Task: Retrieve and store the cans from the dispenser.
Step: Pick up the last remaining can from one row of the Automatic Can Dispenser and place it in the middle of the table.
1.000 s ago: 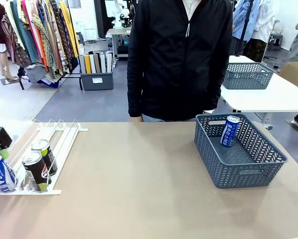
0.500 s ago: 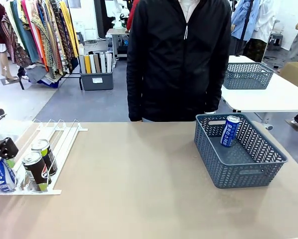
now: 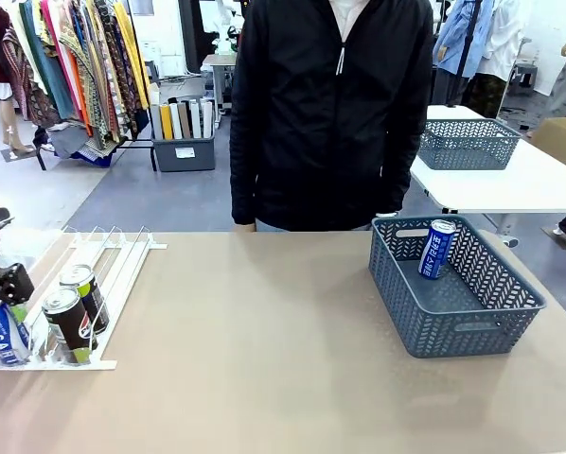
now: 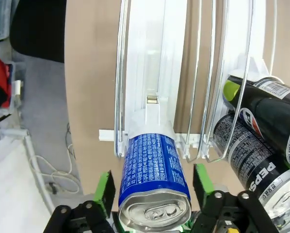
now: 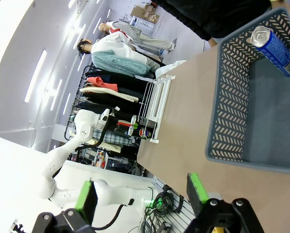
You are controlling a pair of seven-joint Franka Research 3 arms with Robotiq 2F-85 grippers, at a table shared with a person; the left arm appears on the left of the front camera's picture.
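Left wrist view puts my left hand point(image 4: 153, 187) right over the low end of the dispenser point(image 4: 154, 58), with the blue can point(image 4: 152, 170) lying between the two green pads, silver top toward the camera. The hand is open: one pad stands on each side of the can and I see a thin gap at each, so I would not call it a grip. The can sits in its own wire lane at the rack's bottom stop. Two Pepsi cans point(image 4: 254, 160) lie in the neighbouring lane, one behind the other, just beside the blue one but parted from it by the wire divider. From the front view the rack lies at the desk's point(image 3: 264, 359) far left corner, and the blue can's lettering reads Pocari. A second blue can point(image 3: 436, 248) leans inside the grey lattice basket point(image 3: 472, 331) over on the right side, well apart from the rack. A person point(image 3: 330, 113) in a black jacket stands at the far edge. My right hand point(image 5: 141, 196) is open and empty, raised off to the side with the basket ahead of it.
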